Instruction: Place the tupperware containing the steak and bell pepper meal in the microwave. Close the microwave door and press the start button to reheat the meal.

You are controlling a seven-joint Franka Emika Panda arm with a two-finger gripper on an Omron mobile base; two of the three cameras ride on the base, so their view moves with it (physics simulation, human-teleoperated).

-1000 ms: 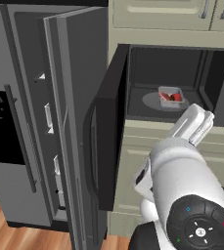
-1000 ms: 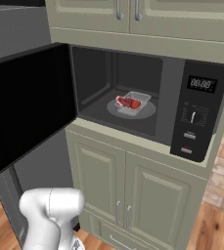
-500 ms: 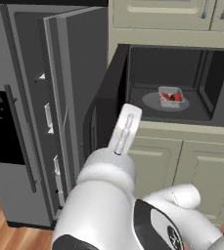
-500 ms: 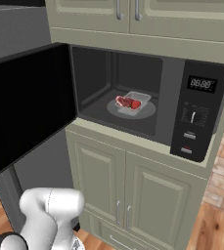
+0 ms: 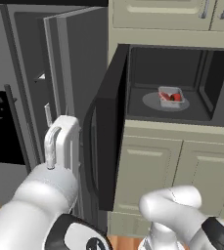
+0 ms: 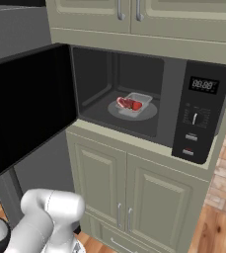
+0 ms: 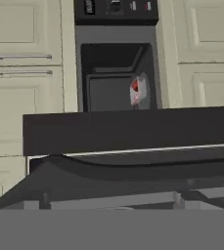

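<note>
The clear tupperware point(image 5: 171, 96) point(image 6: 133, 102) point(image 7: 139, 90), with its red and dark steak and bell pepper meal, rests on the round grey turntable point(image 6: 149, 111) inside the black microwave point(image 6: 201, 113). The microwave door point(image 5: 106, 141) point(image 6: 25, 104) point(image 7: 128, 129) stands wide open, swung out to the left. My gripper's white hand point(image 5: 60, 141) is low on the left, outside the door and between it and the fridge. Its fingers are hidden, so their state is unclear. The hand view is rolled sideways and looks over the door's edge into the cavity.
A tall grey fridge point(image 5: 15, 97) stands left of the microwave with one door point(image 5: 79, 63) open close beside the microwave door. Cream cabinets point(image 6: 134, 188) sit below and above the microwave. The control panel with its buttons point(image 6: 189, 144) is on the microwave's right.
The arm has swung from the right side of the left base view to the lower left, bringing the hand next to the open microwave door. The tupperware has stayed on the turntable.
</note>
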